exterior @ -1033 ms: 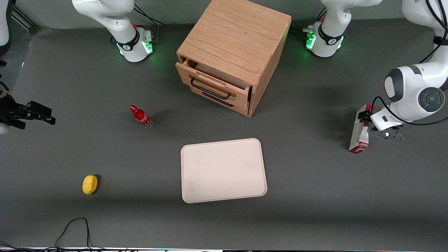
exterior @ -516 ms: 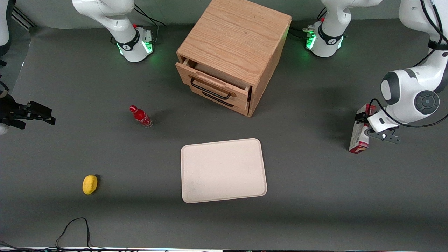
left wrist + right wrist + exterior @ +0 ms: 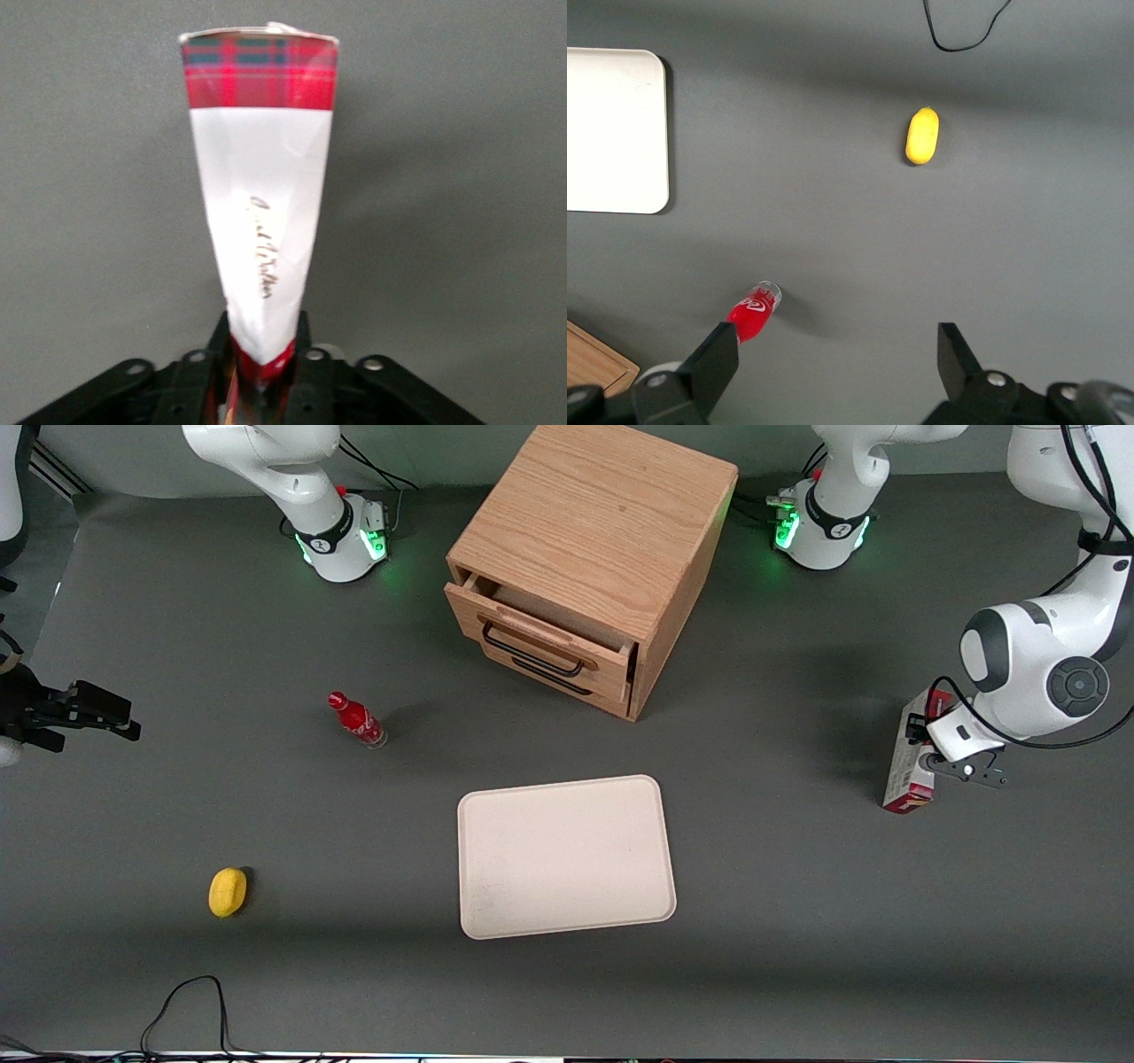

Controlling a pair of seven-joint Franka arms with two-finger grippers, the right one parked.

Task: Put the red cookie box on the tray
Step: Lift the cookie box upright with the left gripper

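We see the end effector (image 3: 262, 354) clamped on one end of the red cookie box (image 3: 907, 766), near the worktop's (image 3: 797, 868) working-arm edge.

Red cookie box (image 3: 905, 772) in gripper (image 3: 263, 354), well apart from beige tray (image 3: 565, 856).

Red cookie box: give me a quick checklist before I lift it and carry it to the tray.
1. Gripper at the red cookie box, fingers on either side of its end: ok.
2. Fingers fully clamped on the box: cannot tell.
3. Box off the table: not yet.
4. Tray bare, room for the box: ok.
5. Table between box and tray free of objects: ok.
6. Wooden drawer cabinet farther from the front camera than that path: ok.
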